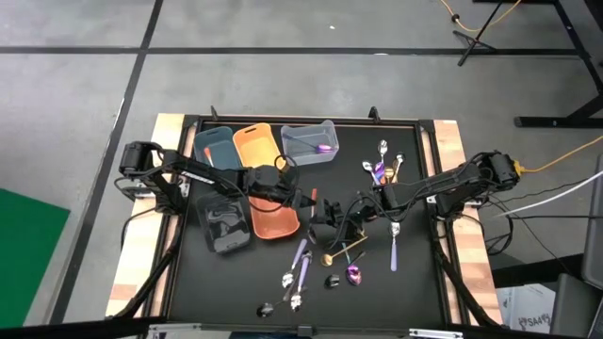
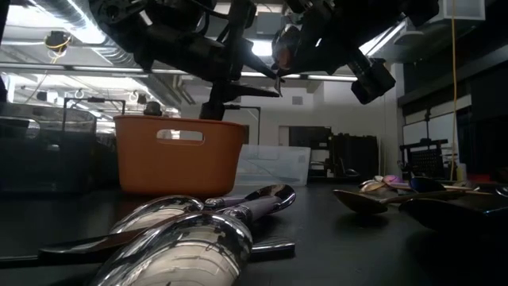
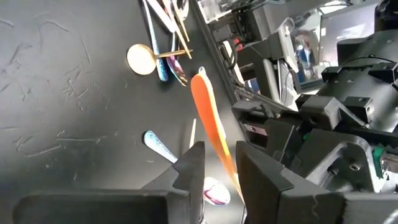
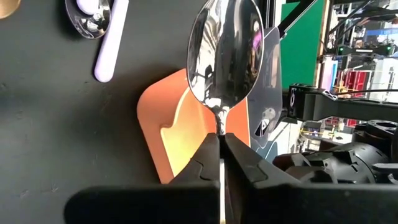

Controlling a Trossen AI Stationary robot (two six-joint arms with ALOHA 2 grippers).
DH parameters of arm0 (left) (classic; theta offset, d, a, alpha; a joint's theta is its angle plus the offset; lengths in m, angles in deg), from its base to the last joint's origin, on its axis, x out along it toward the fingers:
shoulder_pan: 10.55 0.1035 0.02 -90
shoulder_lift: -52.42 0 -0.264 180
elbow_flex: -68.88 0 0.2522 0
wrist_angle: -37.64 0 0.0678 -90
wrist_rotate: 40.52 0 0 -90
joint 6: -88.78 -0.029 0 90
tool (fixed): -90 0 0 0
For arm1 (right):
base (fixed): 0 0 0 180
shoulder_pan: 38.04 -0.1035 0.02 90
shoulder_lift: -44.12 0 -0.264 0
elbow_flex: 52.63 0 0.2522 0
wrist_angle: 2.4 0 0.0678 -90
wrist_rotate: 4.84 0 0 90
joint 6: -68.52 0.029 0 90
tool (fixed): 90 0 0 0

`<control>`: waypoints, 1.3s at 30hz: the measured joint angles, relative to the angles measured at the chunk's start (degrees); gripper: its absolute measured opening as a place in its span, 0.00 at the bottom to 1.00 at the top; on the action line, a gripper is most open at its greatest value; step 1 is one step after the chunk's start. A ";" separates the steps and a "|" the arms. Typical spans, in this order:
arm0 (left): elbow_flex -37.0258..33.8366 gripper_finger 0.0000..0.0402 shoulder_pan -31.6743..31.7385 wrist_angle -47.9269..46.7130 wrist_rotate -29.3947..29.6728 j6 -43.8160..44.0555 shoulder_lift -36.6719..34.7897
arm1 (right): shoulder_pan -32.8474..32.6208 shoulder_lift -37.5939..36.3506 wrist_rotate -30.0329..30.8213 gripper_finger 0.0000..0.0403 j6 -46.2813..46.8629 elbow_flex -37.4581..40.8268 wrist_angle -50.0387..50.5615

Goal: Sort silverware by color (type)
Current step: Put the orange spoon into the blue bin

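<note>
Right gripper (image 4: 221, 146) is clenched on the thin neck of a polished silver spoon (image 4: 225, 53); the oval bowl is mirror-bright and stands out past the fingertips, held above the black table (image 1: 424, 273) near an orange plastic bin (image 4: 180, 134). Left gripper (image 3: 217, 163) is closing on the slim orange-red handle of the same spoon, the two blocky dark fingers standing either side of the glossy strip, which runs forward from the grip to a rounded tip. In the high view both grippers meet near the table's middle, just beside the orange bin (image 1: 273, 218). A second orange bin (image 1: 254, 146), a grey-blue bin (image 1: 217, 146) and a clear bin (image 1: 309, 141) stand in a row at the far edge; the clear one holds a purple piece (image 1: 323, 149). A dark bin (image 1: 224, 226) sits left of the near orange one. Loose silverware lies scattered on the matte, scuffed surface: a gold spoon with round bowl (image 3: 142, 59), a pale lavender-handled spoon (image 4: 102, 31), and a cluster (image 1: 382, 169) towards the right side.
</note>
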 joint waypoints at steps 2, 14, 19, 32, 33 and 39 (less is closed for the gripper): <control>0.00 0.19 -0.11 0.00 0.00 0.10 0.00 | 0.00 0.00 0.00 0.00 0.00 0.00 0.00; 0.09 0.01 -0.33 0.83 0.25 2.27 -0.09 | 0.02 0.09 0.02 0.00 -0.39 0.07 0.22; 0.09 0.01 -0.33 0.94 0.28 2.24 -0.09 | 0.00 0.09 0.04 0.00 -0.36 0.07 0.17; -0.11 0.01 0.14 -0.32 1.61 0.12 0.02 | 0.00 -0.04 2.10 0.18 2.29 -0.02 -2.47; -0.11 0.01 0.43 -0.10 1.59 -0.40 0.00 | 0.00 -0.04 3.29 0.19 2.43 -0.02 -2.53; -0.10 0.01 3.81 -0.30 0.50 -4.84 -0.89 | -0.02 -0.24 15.45 0.19 3.17 -0.02 -5.19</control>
